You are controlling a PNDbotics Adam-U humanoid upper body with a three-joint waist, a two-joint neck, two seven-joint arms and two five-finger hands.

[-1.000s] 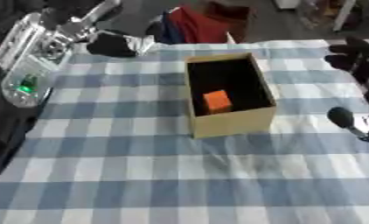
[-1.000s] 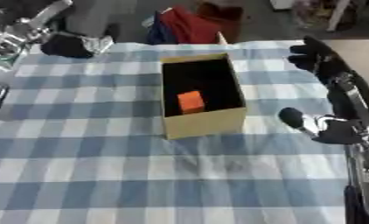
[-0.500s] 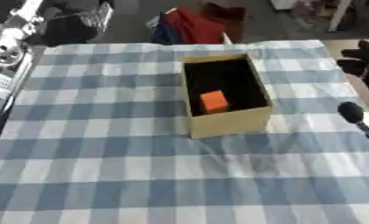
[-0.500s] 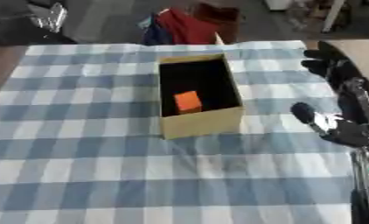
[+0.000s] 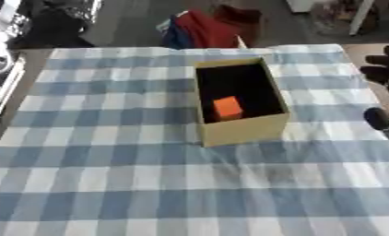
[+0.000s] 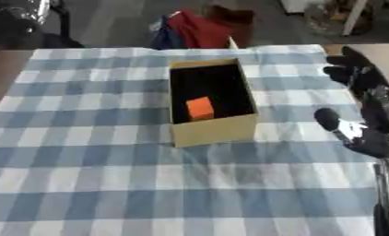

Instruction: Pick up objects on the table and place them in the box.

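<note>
Open cardboard box [image 6: 206, 102] upright near the middle of a table covered by a blue-and-white checked cloth [image 6: 109, 184], with an orange block [image 6: 200, 108] lying on the box floor toward its near wall. Right hand [image 6: 361, 110] over the right edge of the table, well apart from the box, fingers [image 6: 344, 70] spread and fairly straight with the thumb [image 6: 329, 120] sticking out toward the box, holding nothing as far as the blur allows. Beyond the far edge of the table, a red and blue bundle [image 6: 194, 30], possibly cloth.
</note>
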